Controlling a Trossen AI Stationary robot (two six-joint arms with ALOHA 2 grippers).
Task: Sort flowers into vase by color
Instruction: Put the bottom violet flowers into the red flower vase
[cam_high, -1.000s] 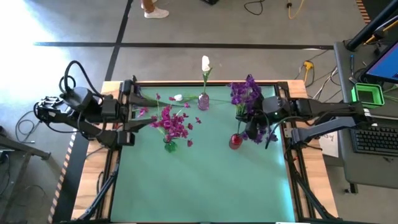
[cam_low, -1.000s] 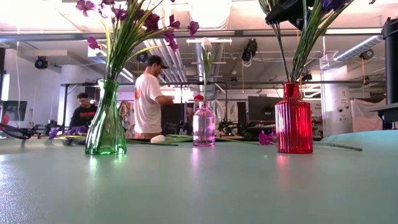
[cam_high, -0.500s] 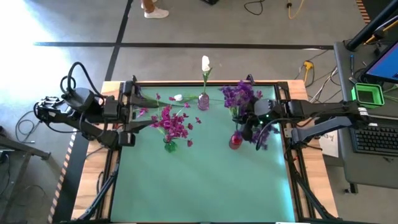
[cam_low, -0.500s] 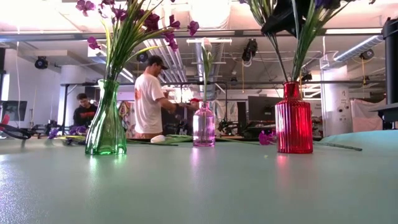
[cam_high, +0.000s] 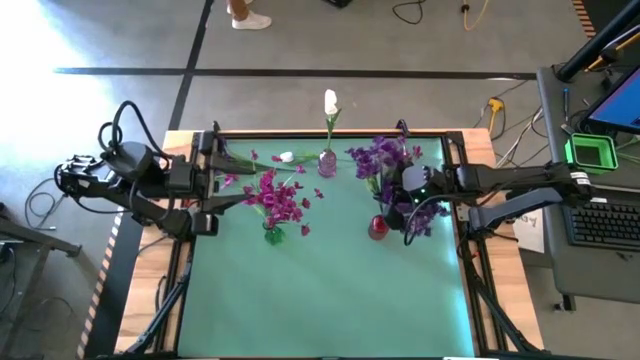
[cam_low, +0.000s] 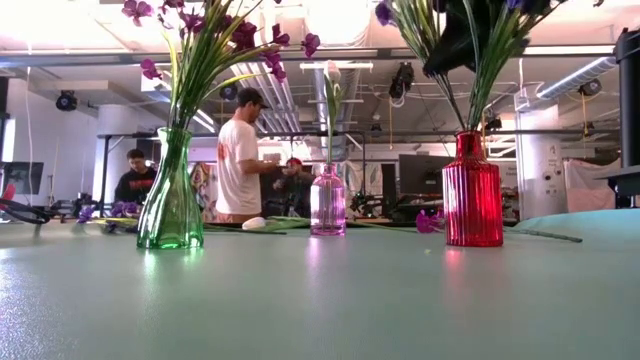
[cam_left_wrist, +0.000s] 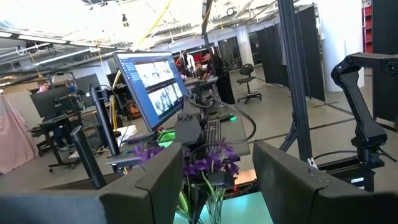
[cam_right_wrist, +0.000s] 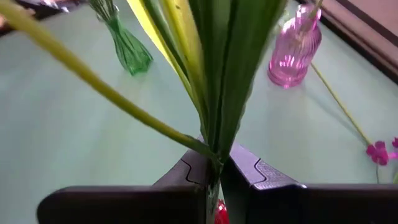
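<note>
My right gripper (cam_high: 403, 197) (cam_right_wrist: 214, 169) hovers above the red ribbed vase (cam_high: 378, 228) (cam_low: 472, 190) and is shut on a bunch of purple flowers (cam_high: 378, 157), whose stems run down into the vase neck. The green vase (cam_high: 272, 235) (cam_low: 170, 195) holds the magenta-pink flowers (cam_high: 278, 195). One white bud (cam_high: 330, 101) stands in the small pink vase (cam_high: 327, 163) (cam_low: 327, 200). Another white bud (cam_high: 287, 157) lies on the table on its long stem. My left gripper (cam_high: 215, 186) (cam_left_wrist: 214, 186) waits open over the table's left edge, touching nothing. My right gripper pinches the purple flowers' green stems and leaves (cam_right_wrist: 217, 134) between its two fingers, several together, partway up the bunch above the red vase (cam_right_wrist: 219, 214). The fingers lie across the stems. The bunch stands roughly upright, its lower ends inside the vase neck (cam_low: 470, 140) and its blooms fanning out above.
Loose stems and a stray magenta bloom (cam_right_wrist: 376, 151) lie along the table's far edge near the pink vase. The near half of the green mat (cam_high: 320, 300) holds nothing. People stand in the room beyond the table (cam_low: 238, 155).
My right gripper has moved a little toward the table's left, staying shut on the purple bunch. The blooms have swung toward the left with it while the stems stay in the red vase.
</note>
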